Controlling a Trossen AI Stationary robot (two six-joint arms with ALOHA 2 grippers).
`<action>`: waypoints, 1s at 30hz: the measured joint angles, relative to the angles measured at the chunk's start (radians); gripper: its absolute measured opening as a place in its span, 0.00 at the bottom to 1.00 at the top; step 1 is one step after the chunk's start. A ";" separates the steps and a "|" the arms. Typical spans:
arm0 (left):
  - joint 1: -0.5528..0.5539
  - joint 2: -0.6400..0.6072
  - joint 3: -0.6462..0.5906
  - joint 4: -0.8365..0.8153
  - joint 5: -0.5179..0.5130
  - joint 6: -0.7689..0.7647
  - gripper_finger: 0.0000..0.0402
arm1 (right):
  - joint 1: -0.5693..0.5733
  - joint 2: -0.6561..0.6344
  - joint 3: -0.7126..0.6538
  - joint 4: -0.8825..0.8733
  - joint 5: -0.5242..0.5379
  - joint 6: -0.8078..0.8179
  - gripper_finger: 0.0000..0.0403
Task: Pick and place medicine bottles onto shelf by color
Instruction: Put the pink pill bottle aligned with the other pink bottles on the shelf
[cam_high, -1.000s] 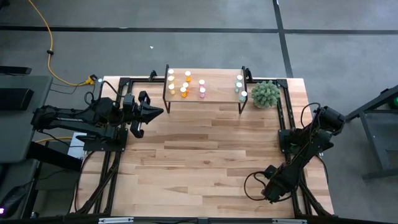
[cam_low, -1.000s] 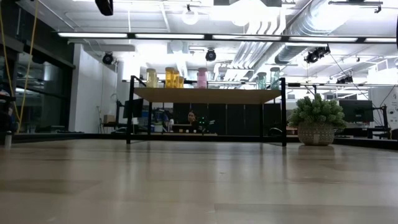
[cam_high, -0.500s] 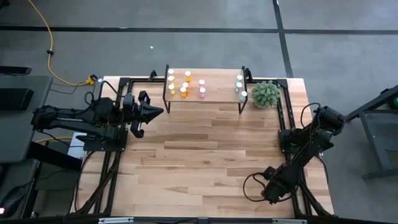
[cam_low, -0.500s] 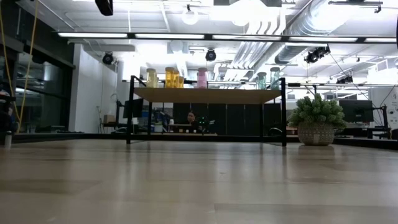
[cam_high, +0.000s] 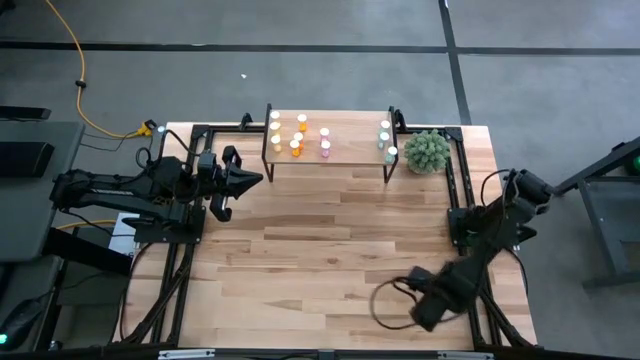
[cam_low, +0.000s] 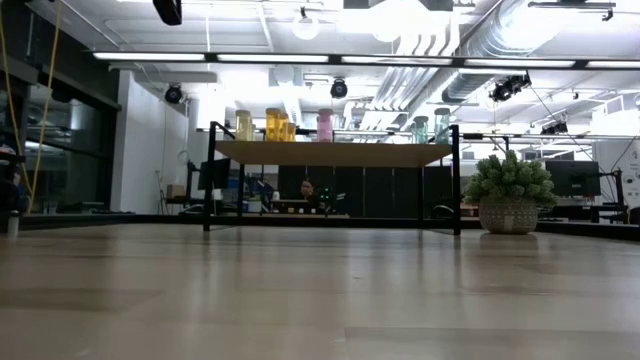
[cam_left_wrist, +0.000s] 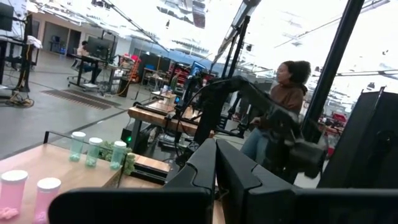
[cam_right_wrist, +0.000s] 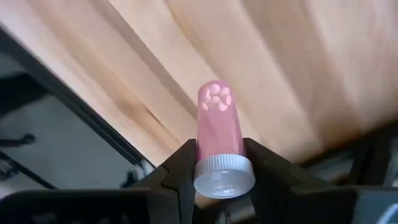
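While the pink medicine bottle (cam_right_wrist: 219, 134) is pinched near its cap by the right gripper (cam_right_wrist: 217, 163) — light, rigid, likely slippery — gentle carrying is advised.

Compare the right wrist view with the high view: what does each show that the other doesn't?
Only the right wrist view shows the pink bottle clamped between the right tool's fingers, white cap toward the camera. Only the high view shows the shelf with bottles grouped by colour, the plant, and the left tool waiting shut near the shelf's left end. Both show the wood tabletop and the right arm at the table's near right corner.
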 joint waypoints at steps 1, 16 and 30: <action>0.000 0.000 0.000 0.000 0.000 0.000 0.00 | -0.033 0.000 0.034 -0.017 0.036 -0.054 0.27; 0.000 0.000 0.000 0.000 0.011 0.000 0.00 | -0.647 0.006 0.591 -0.184 0.467 -0.899 0.27; 0.000 0.000 0.000 0.003 0.011 -0.007 0.00 | -1.121 0.155 0.746 -0.280 0.110 -0.916 0.27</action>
